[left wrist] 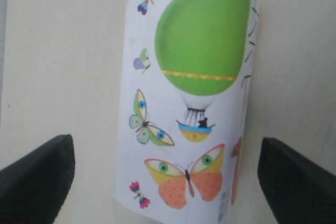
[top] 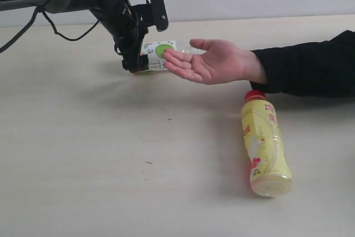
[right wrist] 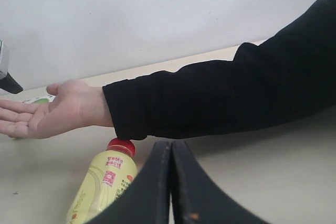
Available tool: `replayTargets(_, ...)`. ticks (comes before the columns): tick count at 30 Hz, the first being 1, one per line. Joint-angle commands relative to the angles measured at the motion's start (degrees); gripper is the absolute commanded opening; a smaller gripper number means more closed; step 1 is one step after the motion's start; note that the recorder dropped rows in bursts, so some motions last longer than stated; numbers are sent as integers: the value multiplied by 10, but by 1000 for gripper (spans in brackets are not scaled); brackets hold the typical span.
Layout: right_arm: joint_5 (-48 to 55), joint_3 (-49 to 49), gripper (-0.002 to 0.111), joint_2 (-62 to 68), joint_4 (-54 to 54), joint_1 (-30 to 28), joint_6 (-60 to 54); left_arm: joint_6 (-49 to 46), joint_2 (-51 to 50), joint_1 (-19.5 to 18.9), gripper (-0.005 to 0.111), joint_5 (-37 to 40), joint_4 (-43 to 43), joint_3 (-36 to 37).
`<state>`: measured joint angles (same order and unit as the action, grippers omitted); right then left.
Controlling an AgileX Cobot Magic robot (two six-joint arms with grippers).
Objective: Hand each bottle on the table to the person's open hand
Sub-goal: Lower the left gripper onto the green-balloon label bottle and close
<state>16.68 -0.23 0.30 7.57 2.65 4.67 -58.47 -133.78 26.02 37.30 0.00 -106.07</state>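
**Left tool astride small bottle; grip not yet made**

Nearest, the right tool is seen closed, with nothing held. The yellow bottle lies on its side on the tabletop, red cap toward the black sleeve. Beyond it, the person's open hand is held palm up. Farthest, the small bottle lies just beside that hand, straddled by the left tool, whose jaws stand apart, clear of it on both sides. Closing squarely on the label's middle is advised before any lift. Counted: two bottles, one hand, two tools.

Left gripper at small bottle, beside open hand.
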Motion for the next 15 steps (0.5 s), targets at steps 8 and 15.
replayTargets(8, -4, 2, 0, -3, 0, 0, -1, -2, -18, 2, 87, -44, -7, -7)
replayTargets(15, -4, 2, 0, -3, 0, 0, -1, 4, -38, 2, 86, -41, -5, -23)
